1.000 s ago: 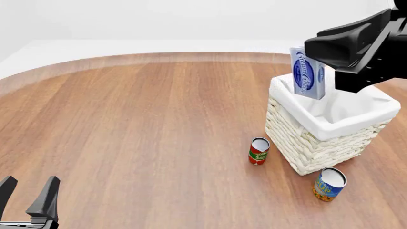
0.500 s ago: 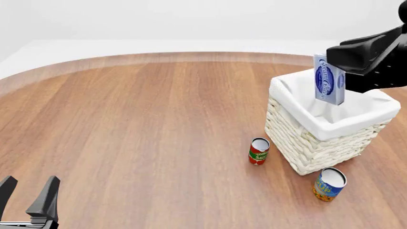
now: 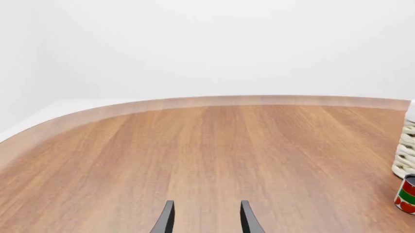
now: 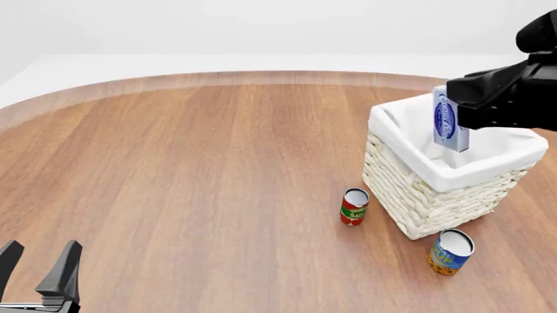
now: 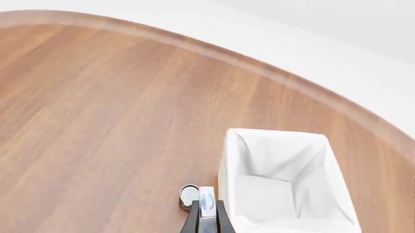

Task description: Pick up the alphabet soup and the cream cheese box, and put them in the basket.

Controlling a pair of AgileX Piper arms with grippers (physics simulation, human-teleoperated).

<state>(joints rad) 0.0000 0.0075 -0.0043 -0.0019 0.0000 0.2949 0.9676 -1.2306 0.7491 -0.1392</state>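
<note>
The cream cheese box (image 4: 450,120) hangs upright and nearly edge-on over the open top of the basket (image 4: 409,195), with my right gripper (image 4: 461,106) shut on it. The right wrist view shows the box (image 5: 207,205) between the fingers, beside the basket's white liner (image 5: 285,187). On the table just in front of the basket stands the alphabet soup (image 4: 450,252), untouched. My left gripper (image 4: 39,268) is open and empty at the near left edge, far from both; its fingers (image 3: 165,219) show over bare wood.
A slim red-and-green can (image 4: 354,207) stands close to the basket's left side, also at the edge of the left wrist view (image 3: 406,195). A can lid (image 5: 188,193) shows beside the basket. The wooden table curves away at the back.
My right gripper has carried the cream cheese box to the right and a little lower over the basket, and the box now faces more edge-on. The left arm has not moved.
</note>
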